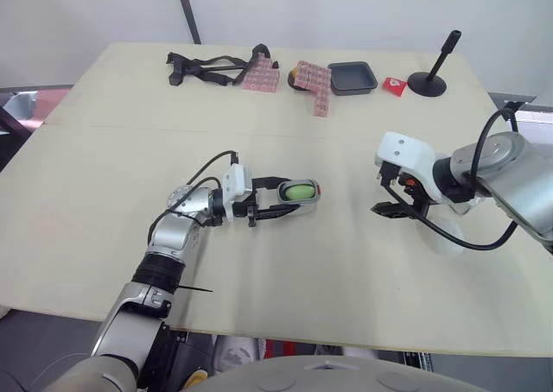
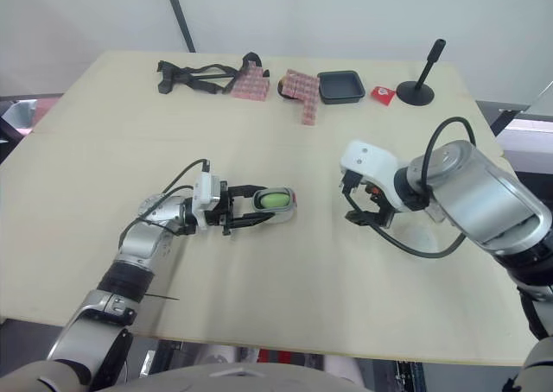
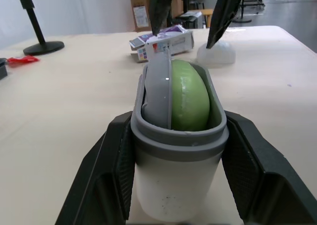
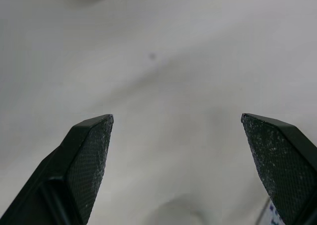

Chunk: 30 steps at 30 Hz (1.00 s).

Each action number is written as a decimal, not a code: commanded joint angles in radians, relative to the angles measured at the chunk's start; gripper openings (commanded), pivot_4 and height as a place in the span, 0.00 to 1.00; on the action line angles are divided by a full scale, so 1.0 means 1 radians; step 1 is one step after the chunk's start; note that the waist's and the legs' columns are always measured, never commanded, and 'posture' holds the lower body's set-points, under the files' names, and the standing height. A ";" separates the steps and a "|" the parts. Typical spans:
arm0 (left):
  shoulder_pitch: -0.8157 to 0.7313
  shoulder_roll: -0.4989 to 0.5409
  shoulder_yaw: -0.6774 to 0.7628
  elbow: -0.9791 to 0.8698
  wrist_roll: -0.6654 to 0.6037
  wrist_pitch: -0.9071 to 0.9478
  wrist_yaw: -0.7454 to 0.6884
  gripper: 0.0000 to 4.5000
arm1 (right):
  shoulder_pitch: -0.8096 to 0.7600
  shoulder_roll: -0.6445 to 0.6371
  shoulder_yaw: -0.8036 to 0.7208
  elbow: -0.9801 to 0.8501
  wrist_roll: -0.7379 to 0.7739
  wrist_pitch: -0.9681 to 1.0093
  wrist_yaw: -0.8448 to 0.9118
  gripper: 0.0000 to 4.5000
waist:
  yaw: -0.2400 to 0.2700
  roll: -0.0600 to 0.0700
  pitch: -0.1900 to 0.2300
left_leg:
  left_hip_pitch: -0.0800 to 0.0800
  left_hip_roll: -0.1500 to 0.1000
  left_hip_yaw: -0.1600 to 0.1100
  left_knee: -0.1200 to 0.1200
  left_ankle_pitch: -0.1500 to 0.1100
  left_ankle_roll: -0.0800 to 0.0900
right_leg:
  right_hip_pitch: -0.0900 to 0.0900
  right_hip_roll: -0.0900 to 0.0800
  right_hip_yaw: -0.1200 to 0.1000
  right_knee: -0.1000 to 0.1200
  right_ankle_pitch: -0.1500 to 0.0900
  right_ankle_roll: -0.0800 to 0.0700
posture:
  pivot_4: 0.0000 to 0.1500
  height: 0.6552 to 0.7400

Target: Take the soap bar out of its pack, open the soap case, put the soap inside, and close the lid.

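My left gripper is shut on a grey soap case and holds it just above the middle of the table. The case is open, with a green soap bar standing inside beside a grey insert. To the right, my right gripper points down close over the table with its fingers wide open and nothing between them. In the left wrist view the purple and white soap pack lies beneath the right gripper, beside a translucent white dome.
Along the far edge lie a black strap, two pink patterned pieces, a black tray, a red packet and a black stand. The table's near edge runs below my arms.
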 commanded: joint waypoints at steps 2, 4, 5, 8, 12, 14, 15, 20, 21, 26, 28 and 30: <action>-0.024 -0.006 0.007 0.057 -0.003 -0.052 -0.039 0.44 | 0.017 -0.038 -0.089 -0.040 0.042 0.091 -0.039 0.99 | 0.005 0.000 0.000 | 0.001 0.000 0.000 0.000 0.000 0.000 | 0.000 -0.001 0.000 0.000 0.000 0.000 | 1.00 1.00; -0.034 -0.004 -0.003 0.090 0.001 -0.057 -0.072 0.44 | 0.055 -0.057 -0.136 -0.043 0.059 0.128 -0.077 0.99 | 0.009 0.000 0.000 | 0.000 0.000 0.000 0.000 0.000 0.000 | 0.000 -0.001 0.000 0.000 0.000 0.000 | 1.00 1.00; -0.039 0.000 -0.011 0.106 0.006 -0.057 -0.090 0.44 | 0.076 -0.066 -0.155 -0.044 0.068 0.136 -0.093 0.99 | 0.010 0.000 -0.001 | 0.001 0.000 0.000 0.000 0.000 0.000 | 0.000 -0.001 0.000 0.000 0.000 0.000 | 1.00 1.00; -0.054 0.006 -0.025 0.159 0.032 -0.103 -0.127 0.44 | 0.143 -0.089 -0.207 -0.050 0.106 0.140 -0.131 0.99 | 0.017 0.000 -0.001 | 0.001 0.000 0.000 0.000 0.000 0.000 | 0.001 -0.001 0.001 -0.001 0.000 0.000 | 1.00 1.00; -0.077 -0.005 -0.019 0.186 0.024 -0.106 -0.133 0.44 | 0.215 -0.126 -0.260 -0.047 0.148 0.140 -0.171 0.99 | 0.021 0.002 -0.002 | 0.001 -0.001 0.001 0.000 0.000 0.000 | 0.001 -0.001 0.001 -0.001 0.000 0.000 | 1.00 1.00; -0.089 -0.008 -0.016 0.191 0.019 -0.104 -0.136 0.44 | 0.258 -0.153 -0.282 -0.038 0.163 0.140 -0.188 0.99 | 0.022 0.002 -0.002 | 0.002 -0.001 0.001 0.000 0.000 0.000 | 0.002 -0.001 0.001 -0.001 0.000 0.000 | 1.00 1.00; -0.093 -0.010 -0.014 0.193 0.017 -0.105 -0.137 0.44 | 0.276 -0.164 -0.290 -0.032 0.171 0.140 -0.197 0.99 | 0.023 0.002 -0.002 | 0.002 -0.001 0.001 0.000 0.000 0.000 | 0.002 -0.001 0.001 -0.001 0.000 0.000 | 1.00 1.00; -0.096 -0.017 -0.015 0.182 0.014 -0.101 -0.138 0.44 | 0.342 -0.188 -0.322 -0.001 0.200 0.140 -0.239 0.99 | 0.023 0.002 -0.002 | 0.001 -0.001 0.001 0.000 0.000 0.000 | 0.002 -0.001 0.001 -0.002 0.000 0.000 | 1.00 1.00; -0.093 -0.017 -0.016 0.176 0.014 -0.099 -0.138 0.44 | 0.353 -0.189 -0.325 0.003 0.203 0.140 -0.248 0.99 | 0.024 0.002 -0.002 | 0.001 -0.001 0.001 0.000 0.000 0.000 | 0.002 -0.002 0.001 -0.002 0.000 0.000 | 1.00 1.00; -0.082 -0.013 -0.019 0.159 0.016 -0.097 -0.138 0.44 | 0.406 -0.182 -0.334 0.012 0.233 0.140 -0.281 0.99 | 0.024 0.002 -0.002 | 0.001 -0.001 0.000 -0.001 0.000 0.000 | 0.002 -0.002 0.000 -0.003 0.000 0.000 | 1.00 1.00; -0.080 -0.011 -0.018 0.155 0.017 -0.096 -0.134 0.44 | 0.423 -0.168 -0.339 0.033 0.245 0.140 -0.299 0.99 | 0.025 0.002 -0.002 | 0.001 -0.001 0.000 -0.001 0.000 0.000 | 0.002 -0.002 0.000 -0.003 0.000 0.000 | 1.00 1.00; -0.078 -0.009 -0.017 0.151 0.018 -0.095 -0.130 0.44 | 0.431 -0.158 -0.339 0.042 0.257 0.140 -0.314 0.99 | 0.024 0.002 -0.002 | 0.000 -0.001 0.000 -0.001 0.000 0.000 | 0.002 -0.002 0.000 -0.004 0.000 0.000 | 1.00 1.00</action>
